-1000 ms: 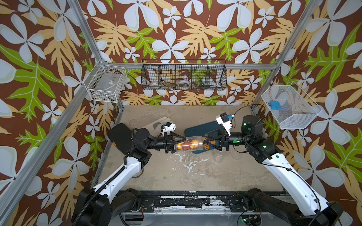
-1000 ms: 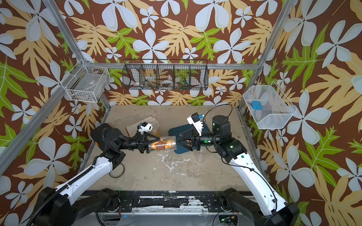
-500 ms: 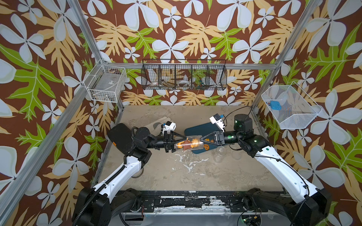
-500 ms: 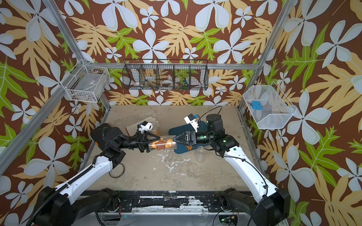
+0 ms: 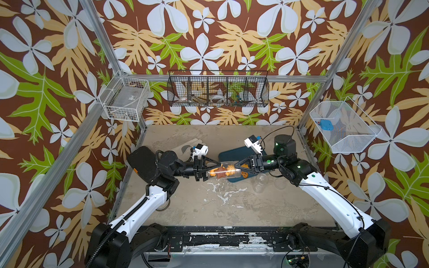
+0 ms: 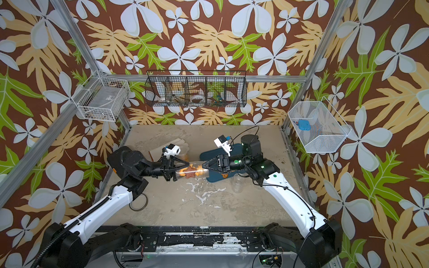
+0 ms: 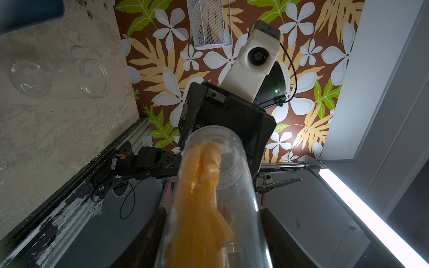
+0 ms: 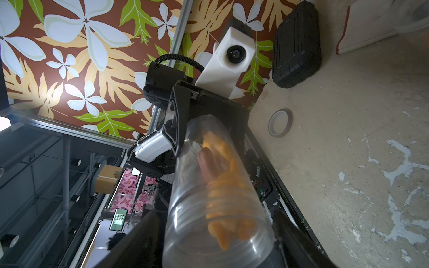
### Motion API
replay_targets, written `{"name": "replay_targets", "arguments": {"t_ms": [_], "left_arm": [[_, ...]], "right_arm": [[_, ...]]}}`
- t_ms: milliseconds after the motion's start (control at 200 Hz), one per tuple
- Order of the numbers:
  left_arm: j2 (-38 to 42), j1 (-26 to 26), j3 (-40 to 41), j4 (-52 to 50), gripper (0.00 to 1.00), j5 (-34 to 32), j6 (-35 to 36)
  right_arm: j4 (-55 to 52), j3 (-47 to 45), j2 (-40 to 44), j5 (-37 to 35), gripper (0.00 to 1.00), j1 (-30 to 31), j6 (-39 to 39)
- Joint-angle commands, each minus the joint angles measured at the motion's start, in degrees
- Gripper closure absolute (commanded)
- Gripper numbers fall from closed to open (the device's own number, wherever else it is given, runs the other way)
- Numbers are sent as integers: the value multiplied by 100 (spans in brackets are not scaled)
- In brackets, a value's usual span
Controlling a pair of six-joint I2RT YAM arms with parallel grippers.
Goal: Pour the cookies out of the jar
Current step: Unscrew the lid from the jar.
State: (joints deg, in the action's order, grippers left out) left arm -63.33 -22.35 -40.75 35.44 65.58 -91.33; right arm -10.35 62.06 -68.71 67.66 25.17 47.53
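Note:
A clear jar [image 5: 224, 171] [image 6: 193, 171] hangs level above the table, over the near left edge of a dark blue tray [image 5: 232, 154]. Orange and brown cookies [image 5: 224, 169] [image 7: 199, 197] [image 8: 222, 185] lie inside it. My left gripper [image 5: 214, 171] [image 7: 213, 243] is shut on one end of the jar. My right gripper [image 5: 236, 170] [image 8: 216, 243] faces it, and its open fingers are closing around the threaded end. Whether a lid sits on that end is unclear. A pretzel-shaped cookie [image 5: 245, 172] lies on the tray under the right gripper.
An empty clear jar [image 5: 261, 183] [image 7: 58, 79] and a clear lid [image 5: 281, 183] lie right of the tray. A tape roll [image 6: 138, 201] sits by the left arm, with a black case [image 8: 297, 44] and a pale glove [image 6: 178, 143] behind. Wire baskets hang on the walls.
The right gripper stood open and off the jar half a second ago, and it is now closing around the jar's end. The right arm has shifted left. The left gripper kept the jar still.

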Motion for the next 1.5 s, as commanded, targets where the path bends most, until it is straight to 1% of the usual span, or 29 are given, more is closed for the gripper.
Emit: {"name": "replay_targets", "arguments": {"t_ms": [0, 135, 245, 370, 631, 756, 851, 946, 996, 1121, 1241, 1311, 1491], "left_arm": [[5, 2, -62, 110, 46, 25, 72], [-13, 2, -90, 70, 46, 25, 83], [-30, 2, -117, 51, 46, 15, 98], [-35, 2, -132, 1, 46, 11, 132], [9, 2, -113, -59, 47, 16, 160], [30, 2, -91, -90, 47, 16, 171], [40, 7, -86, -116, 47, 25, 159], [32, 2, -73, -116, 47, 48, 108], [29, 2, -64, -116, 47, 76, 76], [5, 2, -89, -116, 47, 143, -8], [-26, 2, -147, -179, 47, 216, -37], [-32, 3, -192, -266, 47, 255, 3], [-26, 11, -172, -411, 47, 339, 44]], "right_arm": [[224, -41, 63, 178, 26, 0, 6], [132, -54, 94, 228, 20, 58, -62], [-5, -95, 97, 225, 20, 77, -164], [10, -141, 112, 219, 24, 94, -184], [118, -137, 147, 206, 41, 93, -249], [283, -32, 191, 119, 41, 94, -415], [325, 65, 243, -107, 41, 101, -888], [660, -30, 277, -196, 39, 94, -1268], [709, -67, 305, -380, 40, 111, -1672], [1178, -280, 494, -551, 43, 137, -2729], [1577, -529, 680, -781, 43, 142, -3781], [1605, -585, 701, -988, 43, 139, -4345], [1681, -723, 769, -1324, 44, 137, -5279]]}}
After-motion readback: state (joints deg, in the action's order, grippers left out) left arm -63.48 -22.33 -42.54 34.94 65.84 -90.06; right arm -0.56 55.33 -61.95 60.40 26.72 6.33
